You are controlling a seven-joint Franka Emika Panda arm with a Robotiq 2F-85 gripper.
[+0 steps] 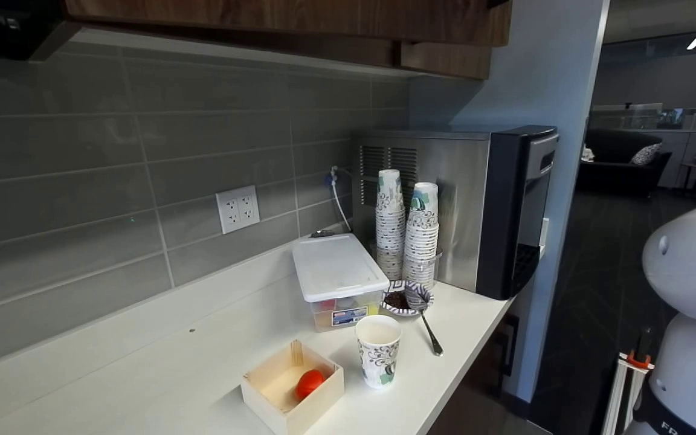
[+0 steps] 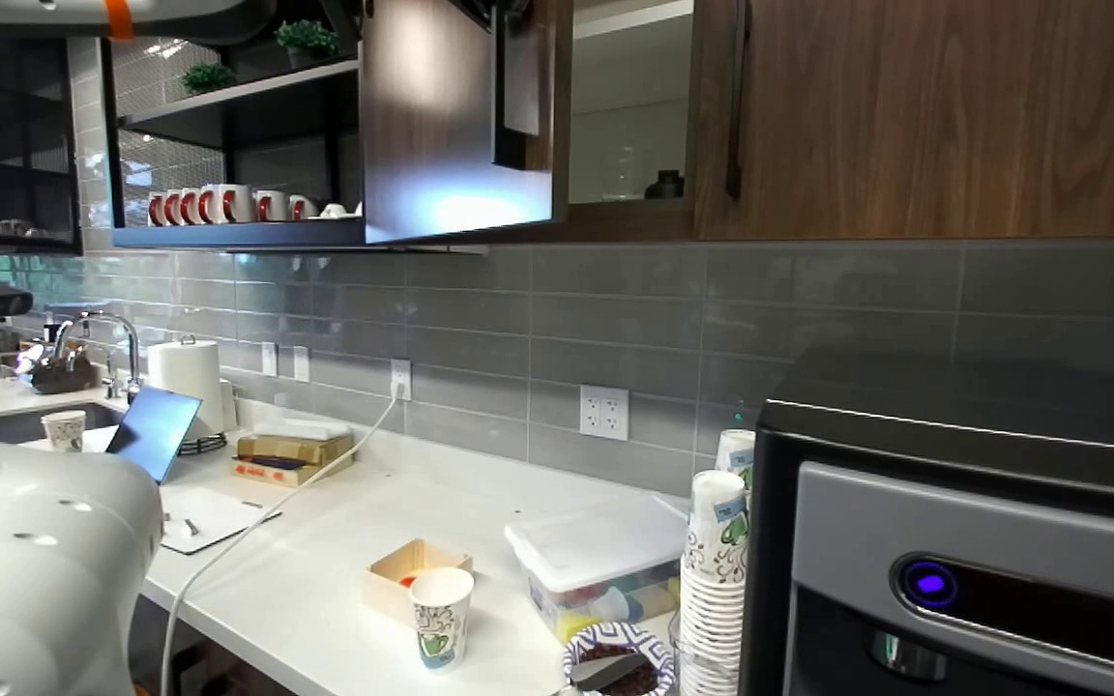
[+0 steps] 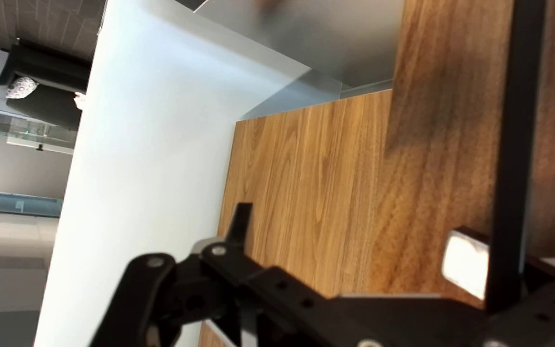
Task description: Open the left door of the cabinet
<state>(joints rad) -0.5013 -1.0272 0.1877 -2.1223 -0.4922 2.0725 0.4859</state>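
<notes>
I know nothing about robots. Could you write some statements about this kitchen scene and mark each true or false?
1. The left flat brown wood-grain cabinet door stands open. True.
2. The right flat brown wood-grain cabinet door is open too. False: it is shut.
3. A rounded red object lies inside the open-topped pale wooden box. True.
4. The patterned white paper cup beside this box lies sideways. False: it stands upright.

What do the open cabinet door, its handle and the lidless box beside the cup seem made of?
Door: seemingly wood or laminate, satin; brown grain, blurred glare.
Handle: probably metal, matte black; slim straight bar, little shine.
Box: likely bare wood, matte; pale walls, grain at one corner.
</notes>
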